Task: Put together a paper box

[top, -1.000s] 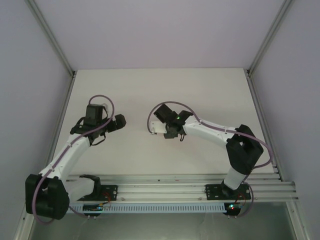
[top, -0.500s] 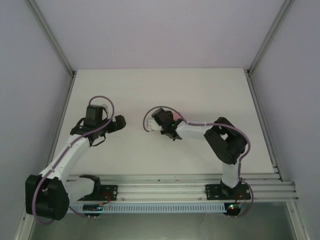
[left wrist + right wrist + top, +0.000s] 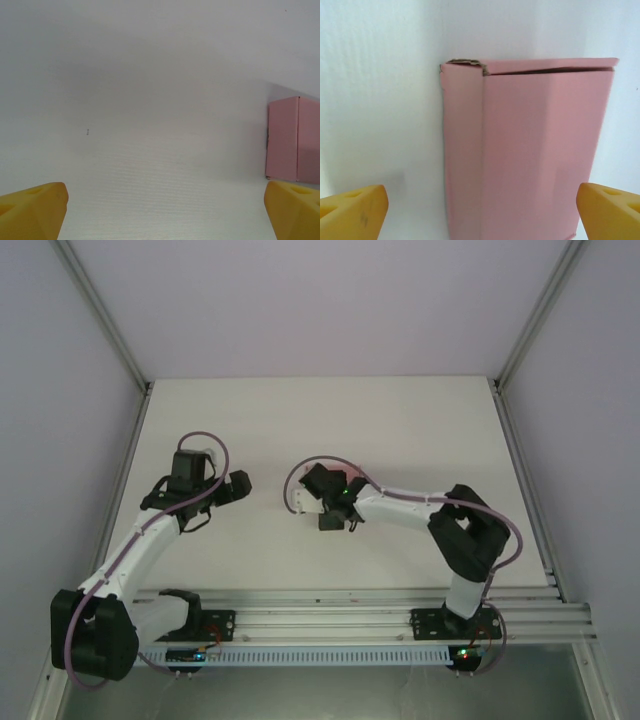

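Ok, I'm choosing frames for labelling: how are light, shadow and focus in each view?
Right wrist: paper box sharp, evenly lit, faint shadow on the table to its left. Left wrist: soft grey shading across the table, no glare. Top external: flat light, box small and washed out nearly white.

One pink paper box (image 3: 530,150), one white table (image 3: 400,420), and two arms, the left arm (image 3: 140,545) and the right arm (image 3: 400,505), each with two yellow fingers (image 3: 30,210).

Overhead looks down; 2 close wrist views share paper box (image 3: 530,150).
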Tool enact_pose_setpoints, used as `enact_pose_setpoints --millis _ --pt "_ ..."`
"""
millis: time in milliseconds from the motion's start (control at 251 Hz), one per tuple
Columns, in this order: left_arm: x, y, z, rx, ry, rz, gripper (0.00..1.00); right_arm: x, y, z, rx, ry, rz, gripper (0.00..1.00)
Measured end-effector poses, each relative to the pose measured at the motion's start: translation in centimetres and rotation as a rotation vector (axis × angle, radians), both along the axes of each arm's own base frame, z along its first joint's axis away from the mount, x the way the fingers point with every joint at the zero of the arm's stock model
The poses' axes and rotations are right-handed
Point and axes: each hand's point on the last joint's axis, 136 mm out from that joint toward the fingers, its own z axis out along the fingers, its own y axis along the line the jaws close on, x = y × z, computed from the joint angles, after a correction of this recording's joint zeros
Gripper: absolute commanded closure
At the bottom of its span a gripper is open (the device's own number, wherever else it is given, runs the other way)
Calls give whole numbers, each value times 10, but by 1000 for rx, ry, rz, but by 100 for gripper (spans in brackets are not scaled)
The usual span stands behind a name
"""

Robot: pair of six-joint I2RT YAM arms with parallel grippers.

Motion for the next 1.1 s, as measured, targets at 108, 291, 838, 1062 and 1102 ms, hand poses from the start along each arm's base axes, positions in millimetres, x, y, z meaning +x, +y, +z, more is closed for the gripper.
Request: enact_pose_setpoints --millis 108,291,838,1062,1102 --pt "1 1 0 5 -4 1 0 -1 -5 36 123 9 -69 2" --pt "14 12 7 72 -87 29 0 27 -57 123 487 -42 -325 2" --pt "56 87 -48 511 -438 108 0 44 -285 -6 941 -254 -1095 1" --pt "62 99 -38 484 -616 131 0 63 -285 -26 1013 -257 -1090 1" --pt "58 103 -54 488 -590 135 1 67 -290 -20 1038 -273 -1100 1"
